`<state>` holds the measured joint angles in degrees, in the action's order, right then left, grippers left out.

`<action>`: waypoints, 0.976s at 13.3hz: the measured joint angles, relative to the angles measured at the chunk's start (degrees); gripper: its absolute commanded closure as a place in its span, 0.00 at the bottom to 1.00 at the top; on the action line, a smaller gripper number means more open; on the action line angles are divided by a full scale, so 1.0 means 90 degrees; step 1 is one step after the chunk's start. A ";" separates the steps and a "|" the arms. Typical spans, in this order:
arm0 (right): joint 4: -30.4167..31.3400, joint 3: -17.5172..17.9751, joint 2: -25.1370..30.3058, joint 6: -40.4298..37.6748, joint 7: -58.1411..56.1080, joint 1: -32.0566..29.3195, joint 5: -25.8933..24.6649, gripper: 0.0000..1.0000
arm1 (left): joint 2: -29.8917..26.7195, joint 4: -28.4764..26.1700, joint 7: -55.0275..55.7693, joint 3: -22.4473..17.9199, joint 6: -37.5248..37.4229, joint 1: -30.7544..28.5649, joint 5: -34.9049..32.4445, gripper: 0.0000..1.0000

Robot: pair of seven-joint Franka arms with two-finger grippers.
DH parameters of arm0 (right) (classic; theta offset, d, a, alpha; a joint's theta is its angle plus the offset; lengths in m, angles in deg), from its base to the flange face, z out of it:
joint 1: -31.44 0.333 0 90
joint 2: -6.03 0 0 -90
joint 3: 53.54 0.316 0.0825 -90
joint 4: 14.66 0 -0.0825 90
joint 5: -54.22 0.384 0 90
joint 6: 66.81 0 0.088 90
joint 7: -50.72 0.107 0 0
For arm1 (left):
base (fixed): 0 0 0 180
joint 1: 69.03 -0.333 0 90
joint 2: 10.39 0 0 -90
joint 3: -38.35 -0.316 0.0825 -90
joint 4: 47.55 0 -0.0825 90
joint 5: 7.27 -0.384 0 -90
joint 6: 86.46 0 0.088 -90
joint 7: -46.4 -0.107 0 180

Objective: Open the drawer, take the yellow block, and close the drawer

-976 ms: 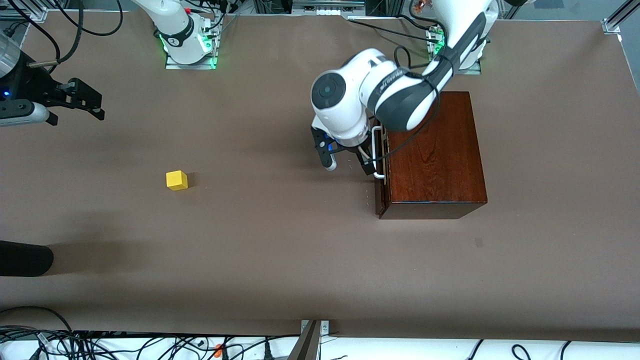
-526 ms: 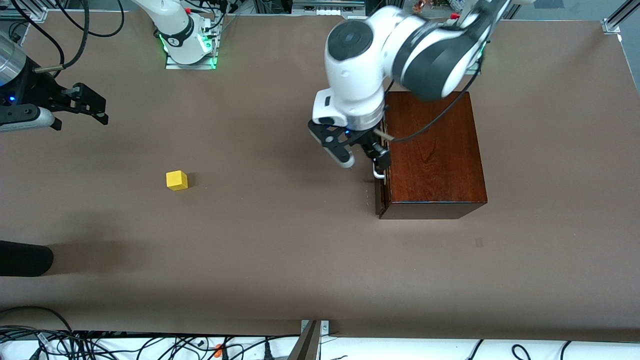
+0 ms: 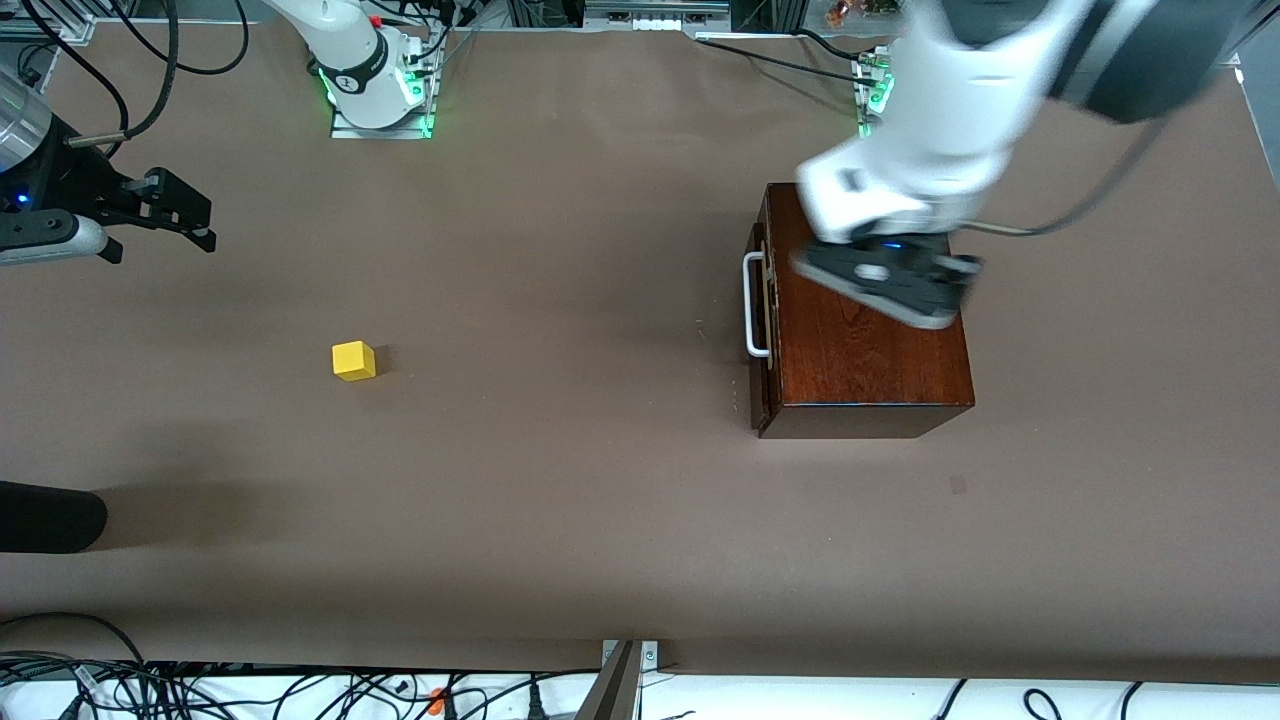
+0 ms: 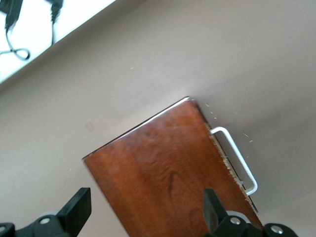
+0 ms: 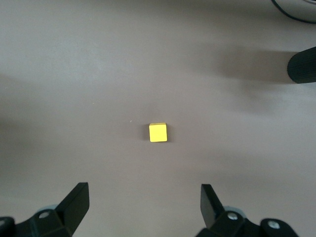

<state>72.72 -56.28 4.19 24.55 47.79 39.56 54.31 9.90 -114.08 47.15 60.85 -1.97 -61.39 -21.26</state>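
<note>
Brown table (image 3: 560, 520) | drawer (image 3: 762, 300) shut, right of centre; handle free | left gripper (image 3: 885, 285) spread wide, empty, over box top; hand off handle | yellow block (image 3: 353, 361) left-centre, on table | right gripper (image 3: 150, 210) wide open, empty, upper left; holding still high above table

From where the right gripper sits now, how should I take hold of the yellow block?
Come straight down on the yellow block and pinch two opposite flat side faces. It is a small cube sitting flat on the bare table with nothing beside it, so every side is free. The right gripper is open, with the block well narrower than its gap.
</note>
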 measured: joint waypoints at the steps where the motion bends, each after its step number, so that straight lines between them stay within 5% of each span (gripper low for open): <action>1: -0.0002 -0.0001 0.0000 0.0000 0.0000 0.0000 0.0000 0.00 | -0.0101 -0.0001 -0.0005 -0.0029 -0.0224 -0.0267 0.0177 0.00; 7: -0.0006 -0.0004 0.0000 0.0000 0.0000 0.0000 0.0000 0.00 | -0.0892 -0.0566 -0.0058 -0.2022 -0.0779 -0.0328 0.1490 0.00; 13: -0.0007 -0.0004 0.0000 0.0000 0.0000 0.0000 0.0000 0.00 | -0.2138 -0.2567 -0.0068 -0.2468 0.0384 -0.0317 0.1549 0.00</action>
<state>72.66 -56.32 4.19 24.55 47.79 39.56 54.31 -9.34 -137.18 46.54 38.63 1.48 -64.24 -7.33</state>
